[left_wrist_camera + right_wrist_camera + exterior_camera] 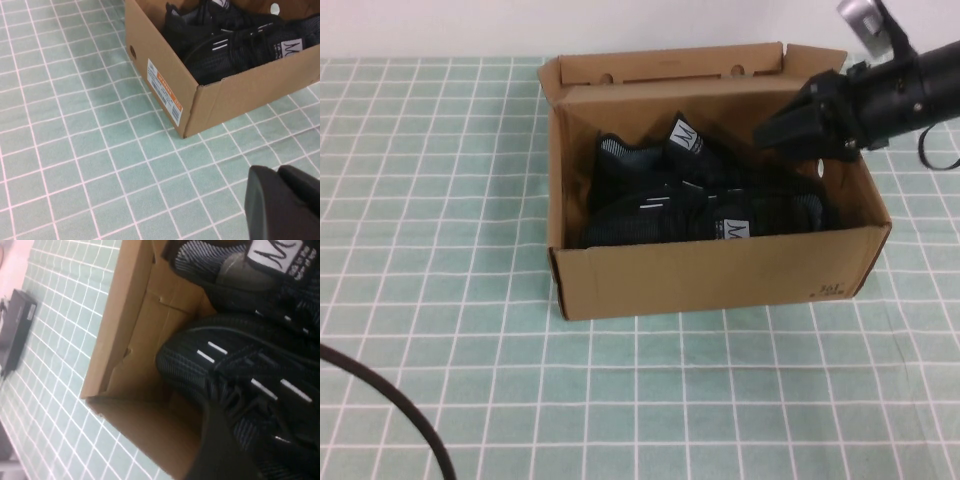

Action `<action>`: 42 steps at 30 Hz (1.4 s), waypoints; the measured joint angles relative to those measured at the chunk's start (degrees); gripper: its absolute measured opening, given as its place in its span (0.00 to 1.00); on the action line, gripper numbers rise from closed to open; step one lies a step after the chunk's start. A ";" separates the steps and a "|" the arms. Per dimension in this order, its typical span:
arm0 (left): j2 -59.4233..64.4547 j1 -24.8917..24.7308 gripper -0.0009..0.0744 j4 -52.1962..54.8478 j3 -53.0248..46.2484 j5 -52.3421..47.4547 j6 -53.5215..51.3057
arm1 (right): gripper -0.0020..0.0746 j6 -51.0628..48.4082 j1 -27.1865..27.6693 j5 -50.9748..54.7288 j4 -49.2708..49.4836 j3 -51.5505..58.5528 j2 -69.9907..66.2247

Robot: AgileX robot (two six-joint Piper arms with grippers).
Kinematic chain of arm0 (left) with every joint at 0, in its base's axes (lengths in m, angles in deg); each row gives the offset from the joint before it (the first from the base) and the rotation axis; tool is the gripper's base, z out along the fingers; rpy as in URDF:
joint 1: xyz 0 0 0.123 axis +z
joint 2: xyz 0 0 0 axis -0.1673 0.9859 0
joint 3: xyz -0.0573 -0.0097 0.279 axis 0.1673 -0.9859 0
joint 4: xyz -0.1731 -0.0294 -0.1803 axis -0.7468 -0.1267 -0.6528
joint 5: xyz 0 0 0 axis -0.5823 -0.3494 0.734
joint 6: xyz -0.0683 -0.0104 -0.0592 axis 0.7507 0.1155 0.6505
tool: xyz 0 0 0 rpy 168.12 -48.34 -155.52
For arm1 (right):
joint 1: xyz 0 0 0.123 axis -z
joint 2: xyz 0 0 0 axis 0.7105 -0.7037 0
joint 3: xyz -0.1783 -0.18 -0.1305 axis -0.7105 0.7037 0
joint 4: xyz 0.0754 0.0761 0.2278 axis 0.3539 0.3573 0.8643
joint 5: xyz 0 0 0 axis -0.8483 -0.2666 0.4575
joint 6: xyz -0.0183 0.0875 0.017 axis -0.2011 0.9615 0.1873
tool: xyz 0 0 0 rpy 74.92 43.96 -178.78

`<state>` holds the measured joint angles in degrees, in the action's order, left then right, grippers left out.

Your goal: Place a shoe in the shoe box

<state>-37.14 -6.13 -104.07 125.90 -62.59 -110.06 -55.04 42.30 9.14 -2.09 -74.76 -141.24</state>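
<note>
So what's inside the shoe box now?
Inside the shoe box lie two black sneakers, white tongue labels showing; its floor beneath is covered. Right gripper hovers over the right end; left gripper is away.

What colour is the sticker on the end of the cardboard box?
White with an orange band, the sticker on the shoe box shows best in the left wrist view.

**Matte black arms, one silver fitting**

The right arm (910, 85) is matte black and blocky, ending in the right gripper (790, 128) with dark, wedge-shaped fingers. A silver-grey fitting (865, 18) sits on top, and a thin black cable (932, 158) loops beneath. The left gripper (282, 205) shows as rounded black plastic.
</note>
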 joint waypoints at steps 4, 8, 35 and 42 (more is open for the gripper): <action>0.00 -0.50 0.02 0.00 0.00 0.00 0.09 | 0.35 -3.95 0.12 -0.09 -1.09 0.00 5.42; -0.88 -2.62 0.02 1.06 0.00 1.78 -0.56 | 0.07 -2.44 0.12 -0.38 -6.56 0.00 11.94; -22.42 -8.17 0.02 12.48 -28.35 35.17 5.13 | 0.02 15.06 0.12 -45.02 -45.75 42.86 71.42; -22.42 -8.17 0.02 11.40 -28.58 36.94 7.34 | 0.02 15.16 0.12 -52.61 -48.14 62.95 81.51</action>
<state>-59.56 -14.30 -92.68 97.32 -25.65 -102.73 -39.88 42.42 -43.47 -50.22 -11.81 -59.73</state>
